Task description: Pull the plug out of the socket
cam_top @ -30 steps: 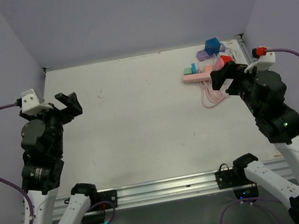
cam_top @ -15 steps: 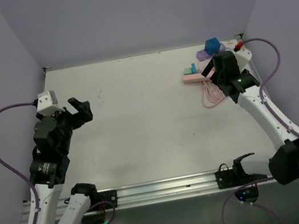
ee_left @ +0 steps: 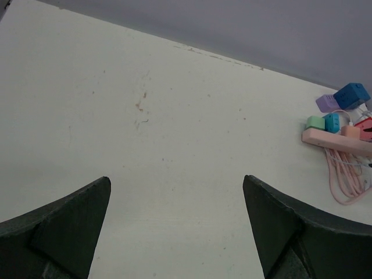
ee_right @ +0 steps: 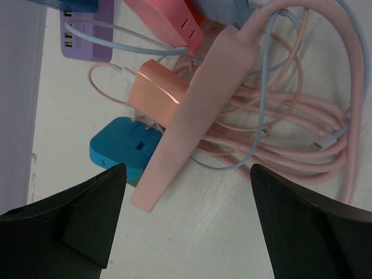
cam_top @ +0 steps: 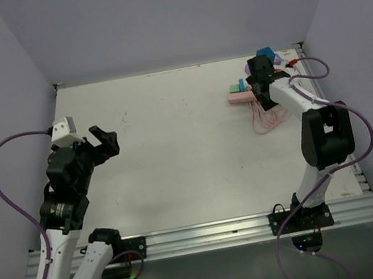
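Observation:
A pink power strip point(ee_right: 200, 104) lies at the table's far right; it also shows in the top view point(cam_top: 240, 97) and the left wrist view point(ee_left: 337, 141). A blue plug point(ee_right: 121, 149) and a peach plug point(ee_right: 157, 93) sit in its side, and a red-pink plug point(ee_right: 165, 20) is further along. My right gripper point(ee_right: 188, 166) is open and hovers just above the strip's near end, touching nothing; in the top view it point(cam_top: 256, 89) is over the strip. My left gripper point(ee_left: 176, 177) is open and empty, far off at the left point(cam_top: 103, 139).
A coil of pink cable point(ee_right: 302, 128) lies beside the strip. A purple USB block point(ee_right: 87, 40) and a blue cube point(ee_left: 351, 95) sit behind it, near the back wall. A green plug point(ee_left: 315, 122) is at the strip's left end.
My right arm has stretched forward and its gripper has come down lower over the power strip. My left gripper has shifted slightly right.

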Controlling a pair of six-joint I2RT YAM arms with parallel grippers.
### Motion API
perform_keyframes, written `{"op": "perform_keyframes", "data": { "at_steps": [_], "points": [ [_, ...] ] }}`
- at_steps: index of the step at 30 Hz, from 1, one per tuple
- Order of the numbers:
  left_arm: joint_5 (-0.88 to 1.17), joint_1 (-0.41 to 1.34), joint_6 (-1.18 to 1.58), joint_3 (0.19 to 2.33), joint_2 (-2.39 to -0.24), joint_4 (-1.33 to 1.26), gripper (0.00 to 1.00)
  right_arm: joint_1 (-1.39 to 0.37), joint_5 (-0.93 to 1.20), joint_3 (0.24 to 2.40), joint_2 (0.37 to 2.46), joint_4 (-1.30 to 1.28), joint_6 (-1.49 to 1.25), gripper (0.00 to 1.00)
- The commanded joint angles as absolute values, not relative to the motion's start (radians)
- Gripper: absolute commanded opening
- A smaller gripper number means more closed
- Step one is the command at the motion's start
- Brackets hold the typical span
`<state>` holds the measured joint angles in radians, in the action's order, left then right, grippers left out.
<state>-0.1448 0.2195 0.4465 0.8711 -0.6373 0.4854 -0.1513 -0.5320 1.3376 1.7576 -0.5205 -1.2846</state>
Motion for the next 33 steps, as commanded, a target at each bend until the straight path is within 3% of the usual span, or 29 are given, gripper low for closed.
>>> {"op": "perform_keyframes", "data": {
  "at_steps": [1,7,15,26,33],
  "points": [
    [-0.156,0.225,0.468,0.867,-0.634,0.492,1.0,-0.138,-0.574,1.428,1.814,-0.498,-1.448,0.91],
    [-0.181,0.225,0.472,0.868,-0.643,0.502,1.0,-0.126,-0.56,1.477,1.924,-0.519,-1.52,0.88],
    [-0.181,0.225,0.482,0.868,-0.669,0.499,1.0,-0.107,-0.503,1.485,1.988,-0.483,-1.517,0.66],
    [-0.173,0.225,0.485,0.861,-0.667,0.486,1.0,-0.107,-0.306,1.443,1.882,-0.293,-1.263,0.0],
    [-0.153,0.225,0.476,0.861,-0.666,0.469,1.0,-0.172,-0.101,1.5,1.781,-0.236,-1.034,0.0]
  ]
}}
